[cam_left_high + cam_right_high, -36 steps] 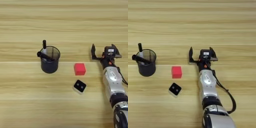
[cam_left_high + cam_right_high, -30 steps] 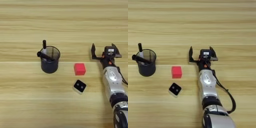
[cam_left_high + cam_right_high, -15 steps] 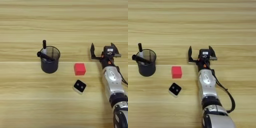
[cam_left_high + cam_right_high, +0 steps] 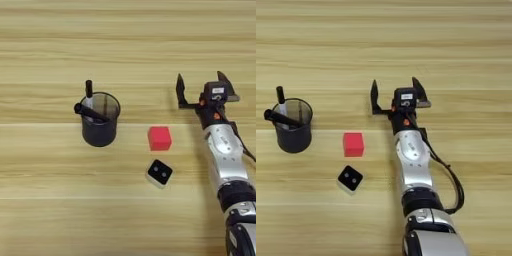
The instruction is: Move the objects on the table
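A dark mesh pen cup [image 4: 100, 120] stands upright at the left, with a thick black marker [image 4: 91, 113] lying across its rim and a thinner pen [image 4: 89, 93] sticking up at the back. A small red cube [image 4: 159, 138] sits to the cup's right. My right gripper [image 4: 199, 84] is open with nothing between its fingers, up and to the right of the cube. In the right eye view the same gripper [image 4: 395, 91] stands above and right of the cube [image 4: 353, 144].
A small black-topped block with two pale dots [image 4: 160, 173] lies just below the red cube. The silver forearm [image 4: 227, 162] runs from the gripper down to the bottom right corner. Bare wooden table [image 4: 125, 45] stretches across the far side.
The gripper has edged slightly to the left and forward. The cup, cube and block have not moved.
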`<act>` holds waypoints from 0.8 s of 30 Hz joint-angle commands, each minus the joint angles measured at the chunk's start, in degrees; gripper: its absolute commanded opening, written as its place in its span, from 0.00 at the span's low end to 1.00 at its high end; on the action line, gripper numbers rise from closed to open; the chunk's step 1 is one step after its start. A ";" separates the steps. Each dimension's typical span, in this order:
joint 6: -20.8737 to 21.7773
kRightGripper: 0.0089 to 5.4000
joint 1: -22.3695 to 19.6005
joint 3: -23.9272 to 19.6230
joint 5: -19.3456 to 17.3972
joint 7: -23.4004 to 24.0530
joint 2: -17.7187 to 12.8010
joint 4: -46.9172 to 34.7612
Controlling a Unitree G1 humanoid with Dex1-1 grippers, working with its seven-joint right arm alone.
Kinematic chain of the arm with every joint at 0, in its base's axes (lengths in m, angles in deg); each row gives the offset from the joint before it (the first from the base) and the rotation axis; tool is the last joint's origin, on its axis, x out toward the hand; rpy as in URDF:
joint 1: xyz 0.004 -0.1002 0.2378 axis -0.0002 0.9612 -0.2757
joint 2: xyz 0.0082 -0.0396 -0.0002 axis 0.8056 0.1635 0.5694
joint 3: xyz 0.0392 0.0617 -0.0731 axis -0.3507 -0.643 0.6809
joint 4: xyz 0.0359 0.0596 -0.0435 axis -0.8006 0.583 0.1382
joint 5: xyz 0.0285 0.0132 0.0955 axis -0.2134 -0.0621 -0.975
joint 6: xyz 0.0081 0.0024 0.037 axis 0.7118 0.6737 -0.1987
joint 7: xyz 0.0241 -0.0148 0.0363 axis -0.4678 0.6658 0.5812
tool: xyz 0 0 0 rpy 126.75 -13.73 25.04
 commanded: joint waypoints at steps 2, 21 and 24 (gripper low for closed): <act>-0.37 1.00 -3.84 0.45 0.00 -0.23 -0.83 -5.15; 0.74 1.00 -8.12 2.97 -2.22 -8.05 -2.04 -15.23; -0.21 1.00 -8.68 3.12 -4.06 -10.24 -1.98 -16.70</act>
